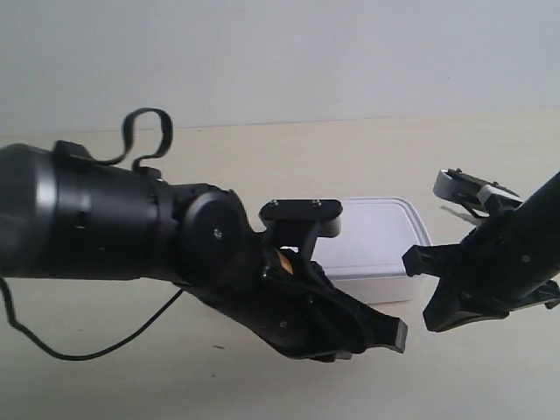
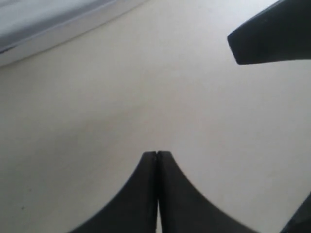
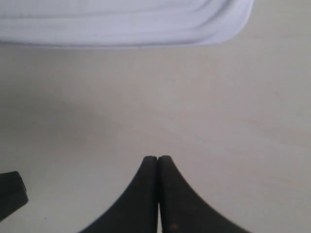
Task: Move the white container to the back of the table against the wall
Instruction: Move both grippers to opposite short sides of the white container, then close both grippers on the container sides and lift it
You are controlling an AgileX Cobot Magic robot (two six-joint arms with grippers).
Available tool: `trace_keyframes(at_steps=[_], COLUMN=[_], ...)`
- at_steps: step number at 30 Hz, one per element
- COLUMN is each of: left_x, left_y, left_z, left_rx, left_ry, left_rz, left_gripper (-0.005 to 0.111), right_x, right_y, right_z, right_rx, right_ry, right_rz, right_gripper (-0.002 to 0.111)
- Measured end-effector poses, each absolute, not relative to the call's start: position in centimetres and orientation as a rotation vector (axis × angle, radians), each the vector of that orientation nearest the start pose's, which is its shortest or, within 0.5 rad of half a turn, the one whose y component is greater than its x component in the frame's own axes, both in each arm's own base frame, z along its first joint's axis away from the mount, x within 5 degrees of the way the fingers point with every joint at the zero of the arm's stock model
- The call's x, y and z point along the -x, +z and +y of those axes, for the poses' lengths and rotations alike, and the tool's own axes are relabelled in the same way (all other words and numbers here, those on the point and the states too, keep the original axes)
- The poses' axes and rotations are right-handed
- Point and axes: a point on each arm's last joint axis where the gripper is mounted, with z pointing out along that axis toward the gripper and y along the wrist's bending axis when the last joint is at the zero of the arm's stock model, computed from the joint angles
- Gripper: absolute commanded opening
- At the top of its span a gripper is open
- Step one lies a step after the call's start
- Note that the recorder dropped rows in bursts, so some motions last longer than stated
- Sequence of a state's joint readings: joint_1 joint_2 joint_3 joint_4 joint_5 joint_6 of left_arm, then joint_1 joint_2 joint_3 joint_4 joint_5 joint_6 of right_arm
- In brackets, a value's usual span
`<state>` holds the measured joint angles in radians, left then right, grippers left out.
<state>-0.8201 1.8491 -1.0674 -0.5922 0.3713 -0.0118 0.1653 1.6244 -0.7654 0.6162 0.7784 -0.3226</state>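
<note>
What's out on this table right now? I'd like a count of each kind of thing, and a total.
White container: 1
Black robot arms: 2 (the arm at the exterior view's left, the arm at the exterior view's right)
Black cable: 1
Total: 4

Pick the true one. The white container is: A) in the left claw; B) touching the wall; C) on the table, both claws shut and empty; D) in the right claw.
C: the left claw and right claw are shut on nothing, the white container apart on the table.
</note>
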Motion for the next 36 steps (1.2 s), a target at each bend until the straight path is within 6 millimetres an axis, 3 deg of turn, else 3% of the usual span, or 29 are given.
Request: trace_keyframes(at_steps=[8, 17, 22, 29, 36], left_x=[-25.3, -26.2, -27.9, -29.6, -33.4], left_y=[14.2, 13.6, 12.8, 12.7, 12.3], left_z=[-29.7, -29.9, -28.7, -27.7, -28.7], left_rx=[-0.435, -0.446, -0.367, -0.315, -0.382], left_ry=[-0.691, -0.657, -0.629, -0.6, -0.558], left_rz=[2.738, 2.695, 2.683, 2.619, 2.546], left_gripper=[0.0, 0.0, 0.0, 0.0, 0.0], right_x=[-26.0, -26.8, -27.1, -30.4, -33.1], right_y=[13.5, 13.2, 13.3, 13.3, 13.2], right_z=[8.4, 8.2, 8.2, 8.9, 9.4], right_rx=[0.008, -0.034, -0.039, -0.005, 0.012], right_ry=[0.711, 0.676, 0.66, 0.694, 0.699], right_rz=[3.015, 2.957, 2.935, 2.921, 2.888], right_gripper=[0.0, 0.0, 0.0, 0.0, 0.0])
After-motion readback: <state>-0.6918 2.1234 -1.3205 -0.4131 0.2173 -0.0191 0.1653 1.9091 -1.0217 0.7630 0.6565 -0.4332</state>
